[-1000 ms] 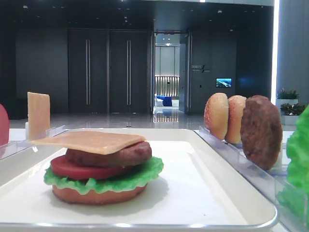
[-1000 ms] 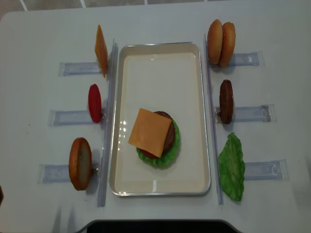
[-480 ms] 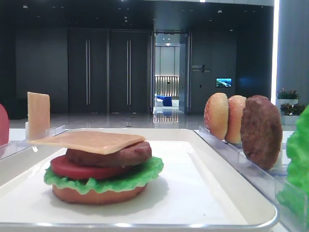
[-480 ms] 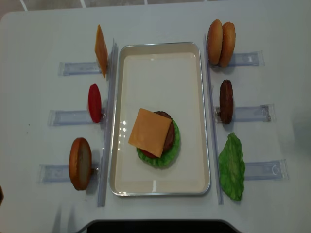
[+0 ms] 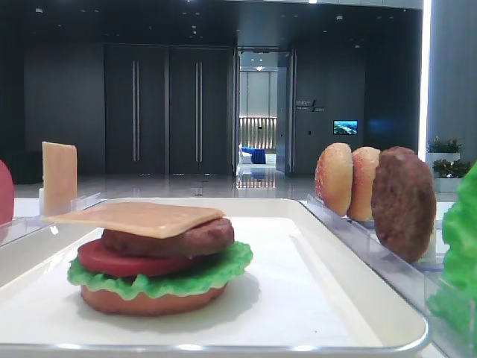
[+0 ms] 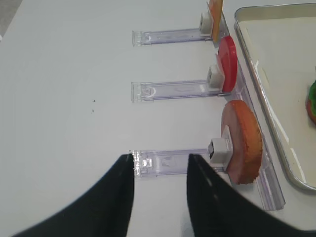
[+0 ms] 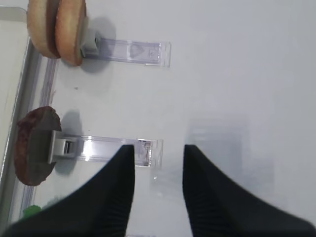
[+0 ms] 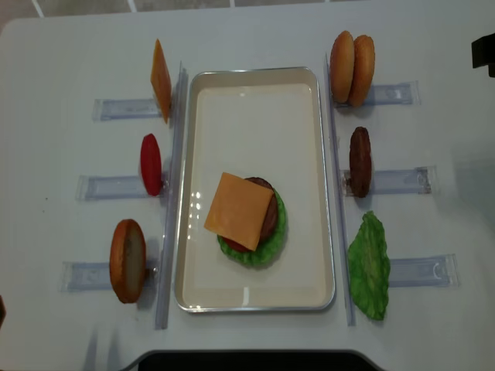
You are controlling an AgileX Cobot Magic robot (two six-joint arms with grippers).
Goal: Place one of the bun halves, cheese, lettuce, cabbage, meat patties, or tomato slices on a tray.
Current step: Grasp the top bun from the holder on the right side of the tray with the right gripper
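Bun tops [image 8: 352, 68], two of them standing on edge side by side in the clear rack at the far right of the surface [image 8: 69, 46], look like the natural next piece, because the stack on the tray [image 8: 255, 295] already shows bottom bun, lettuce, tomato, patty and a cheese slice [image 8: 239, 211] on top. The right hand [image 7: 158, 163] hovers over bare surface out past the patty rack [image 7: 106, 149], its fingers apart with nothing between them; the left hand [image 6: 160, 165] hangs likewise parted above the near rack end, close to the flat bun [image 6: 240, 141]. My read: the right arm should swing in over the bun pair, line its fingers across the outer bun's thickness, and lift straight up so the neighbour isn't dragged out. Then come down centred over the cheese and let go low, since that slice overhangs and could tip the bun.
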